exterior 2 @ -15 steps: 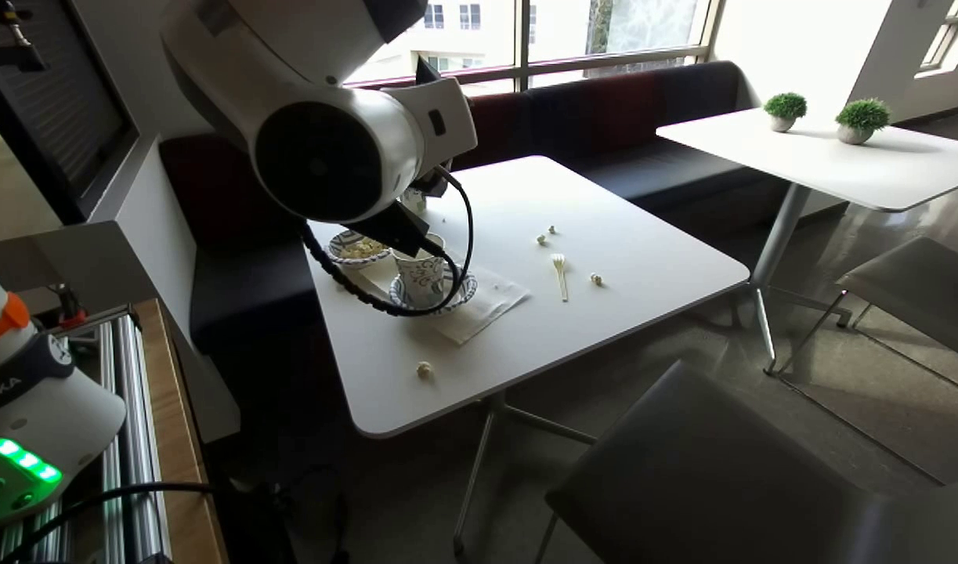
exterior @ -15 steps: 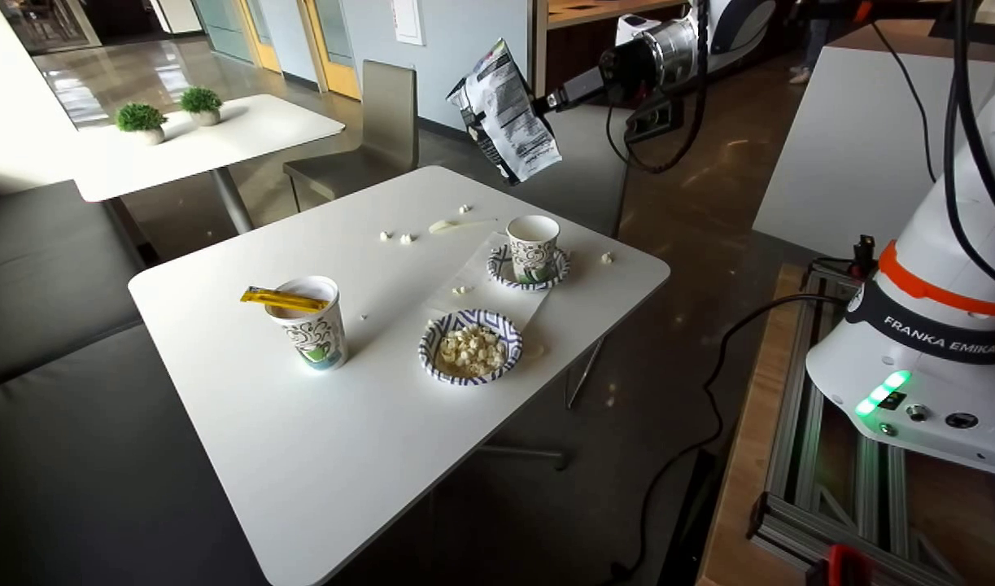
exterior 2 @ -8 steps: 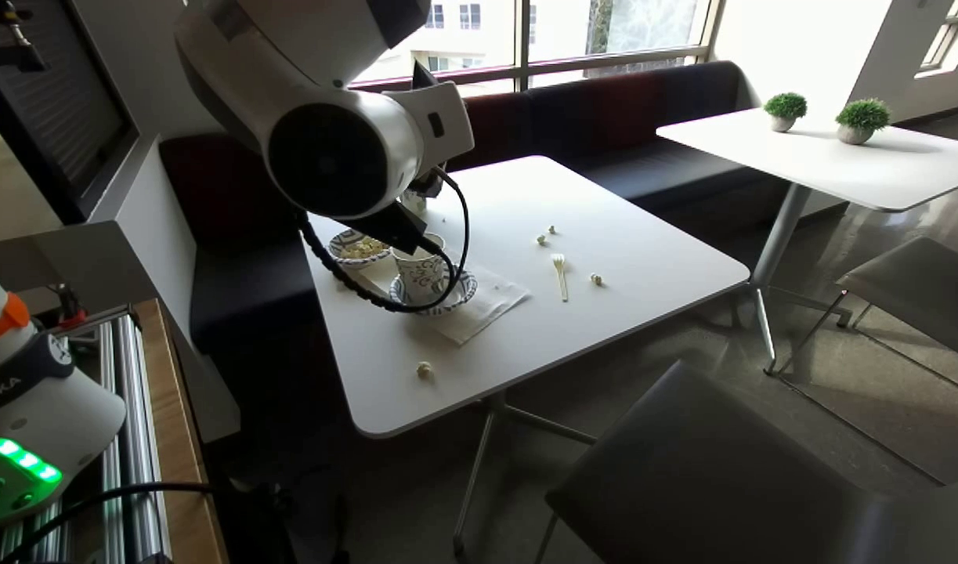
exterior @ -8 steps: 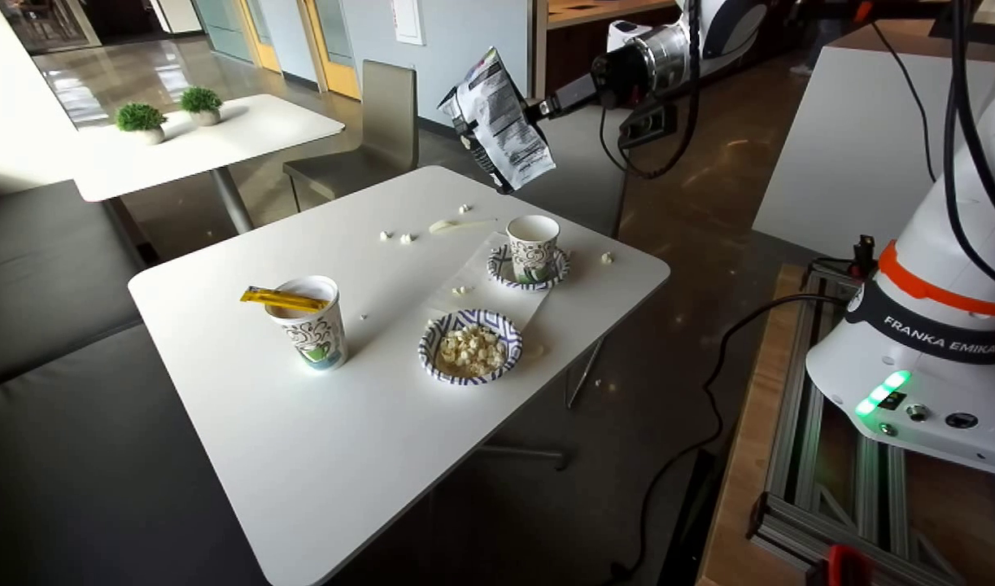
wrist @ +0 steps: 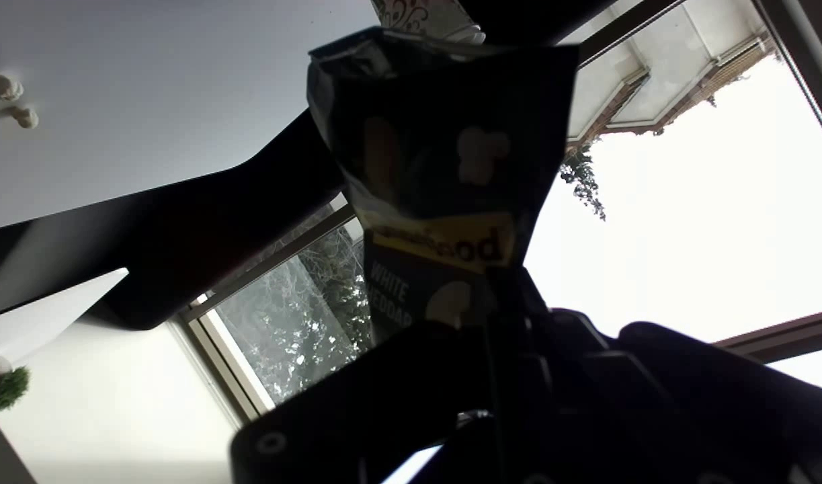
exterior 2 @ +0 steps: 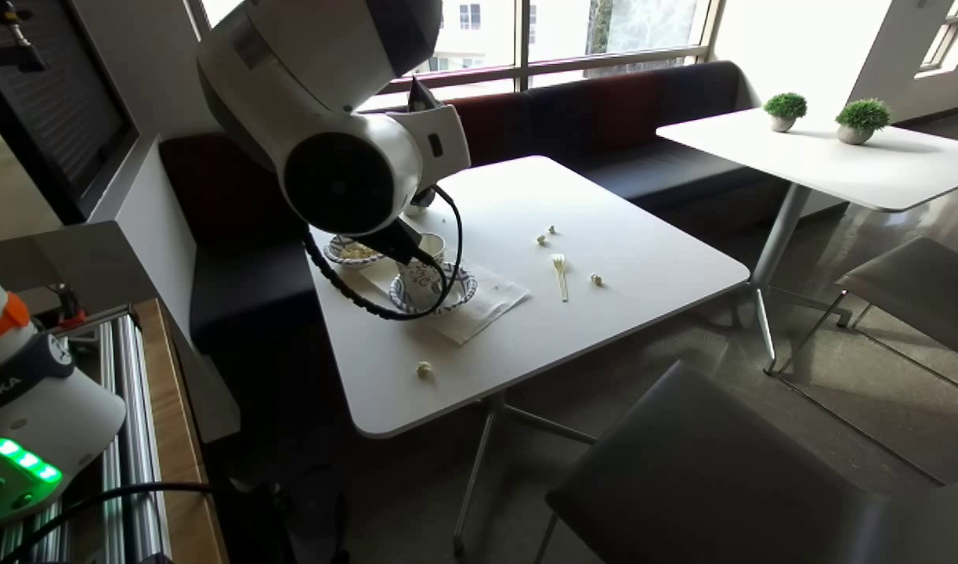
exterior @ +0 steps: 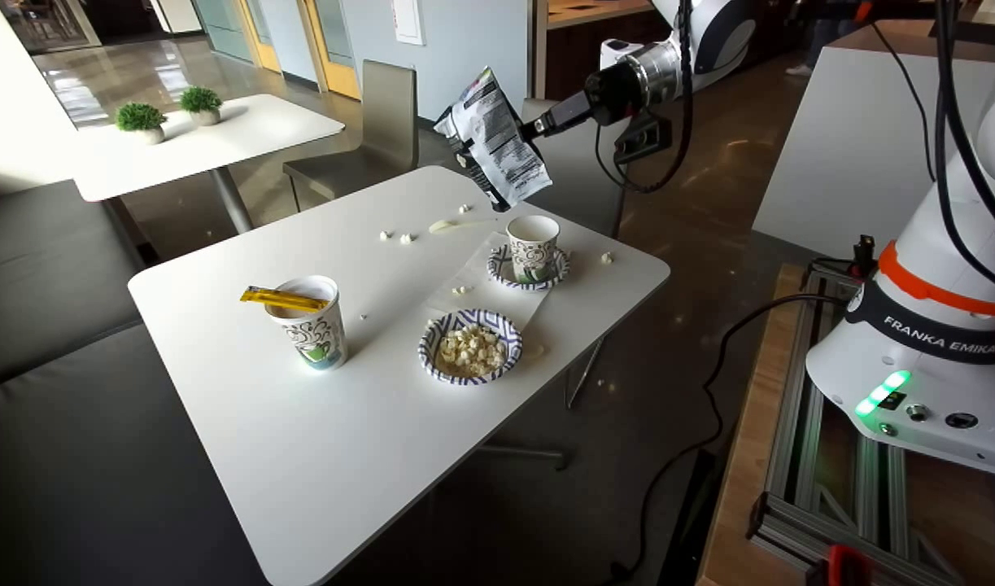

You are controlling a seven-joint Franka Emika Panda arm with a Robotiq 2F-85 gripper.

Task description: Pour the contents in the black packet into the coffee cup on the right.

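Since it's nearest, the paper cup with a yellow packet lying across its rim kinda grabs your eye, standing on the white table. Next to it, a bit apart, there's a patterned bowl with a decent heap of popcorn in it. Further back is the coffee cup, upright in a matching patterned dish, white napkin poking out underneath. Bottom of that cup is hidden, so can't tell what's in it. Past it you've got a pale fork and a few loose popcorn bits. Up in the air near the back of the table, the gripper is clamped on the side edge of the black packet. The packet's tilted, lower end near the coffee cup's rim but not touching; can't tell if it's actually right above it. In the wrist view its dark front has a yellow band and reads "WHITE". In an exterior view the arm hides that grip. Way back: a grey chair and a far table with two potted plants.
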